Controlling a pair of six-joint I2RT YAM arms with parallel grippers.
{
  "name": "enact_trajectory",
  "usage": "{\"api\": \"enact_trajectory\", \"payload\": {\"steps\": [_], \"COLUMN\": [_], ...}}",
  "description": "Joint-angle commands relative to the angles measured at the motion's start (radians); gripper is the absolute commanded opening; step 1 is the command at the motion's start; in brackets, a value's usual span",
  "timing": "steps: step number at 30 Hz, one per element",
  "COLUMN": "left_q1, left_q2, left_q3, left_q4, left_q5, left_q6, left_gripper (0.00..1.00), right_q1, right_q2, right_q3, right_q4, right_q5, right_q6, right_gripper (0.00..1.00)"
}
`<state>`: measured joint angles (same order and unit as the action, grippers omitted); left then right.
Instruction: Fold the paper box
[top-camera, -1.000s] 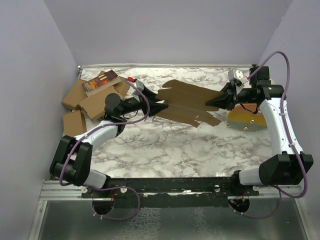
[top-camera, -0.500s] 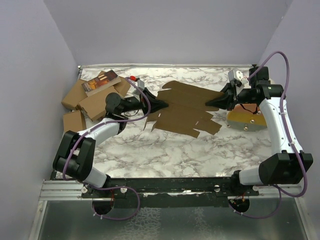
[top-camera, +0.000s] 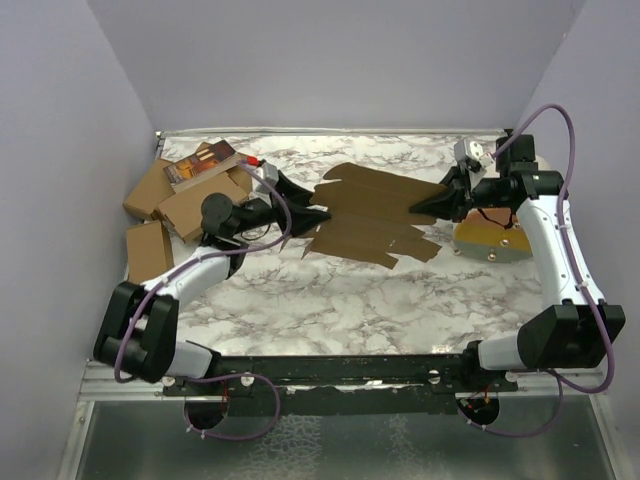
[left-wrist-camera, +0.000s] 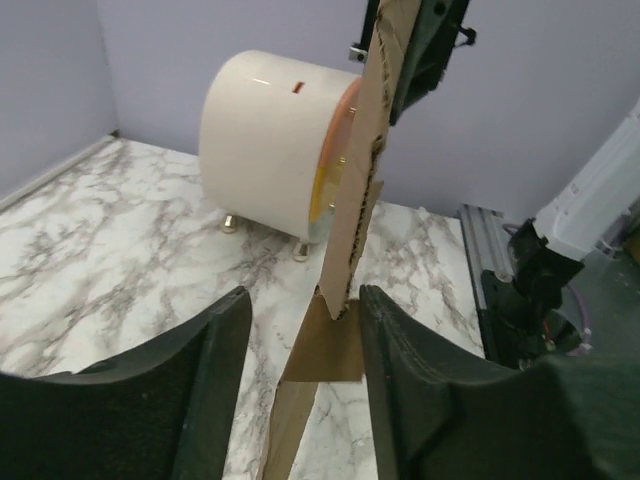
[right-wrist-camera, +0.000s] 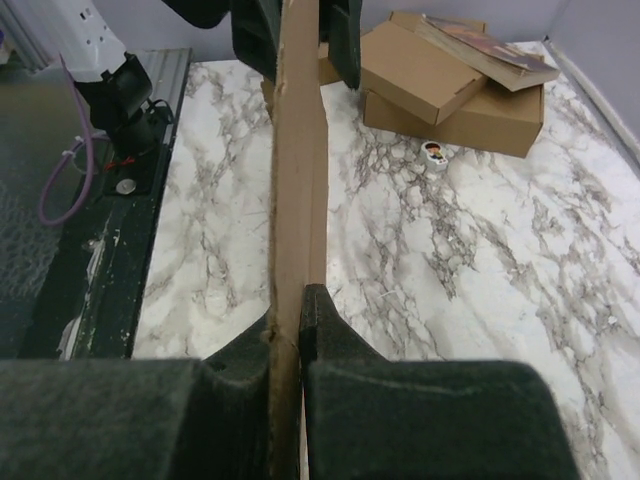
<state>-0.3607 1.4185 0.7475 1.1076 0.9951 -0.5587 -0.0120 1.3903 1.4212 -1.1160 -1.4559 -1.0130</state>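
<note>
Right fingers (right-wrist-camera: 340, 400) are pinched shut on the near end of the flat brown die-cut cardboard sheet (top-camera: 375, 215), whose long axis runs straight ahead of them to the left fingers (left-wrist-camera: 200, 370), which stand parted on either side of its far end, gripping nothing.

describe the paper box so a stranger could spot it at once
Start at the marble table and look to its middle. The paper box is the flat brown sheet, one end clamped in the right pincer. Unlike the heap of closed brown cartons at the left edge, it is unfolded, with flaps.
</note>
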Motion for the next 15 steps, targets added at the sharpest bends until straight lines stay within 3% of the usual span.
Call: {"api": "enact_trajectory", "payload": {"steps": [1,7,11,15], "left_q1": [0.032,0.066,0.068,0.069], "left_q2": [-0.183,-0.427,-0.509,-0.518], "left_q3": [-0.087,-0.196,-0.275,-0.358], "left_q4": [-0.137,-0.416,-0.512,-0.514], "left_q5": [-0.22,-0.575,-0.705,-0.827], "left_q6": [0.082,0.146,0.144,0.07], "left_gripper": [0.54,0.72,0.71,0.64], "right_q1": [0.007,0.006,0.004,0.001], "right_q2": [-0.031,-0.089,-0.089,-0.085], "right_q3": [-0.073,-0.166,-0.191,-0.207], "right_q4": [0.146,0.354,0.432,0.508], "right_q5": [-0.003,0.043,0.066,0.113], "right_q6": [0.15,0.36,0.447,0.531], "right_gripper": [0.01,0.01,0.01,0.01]}}
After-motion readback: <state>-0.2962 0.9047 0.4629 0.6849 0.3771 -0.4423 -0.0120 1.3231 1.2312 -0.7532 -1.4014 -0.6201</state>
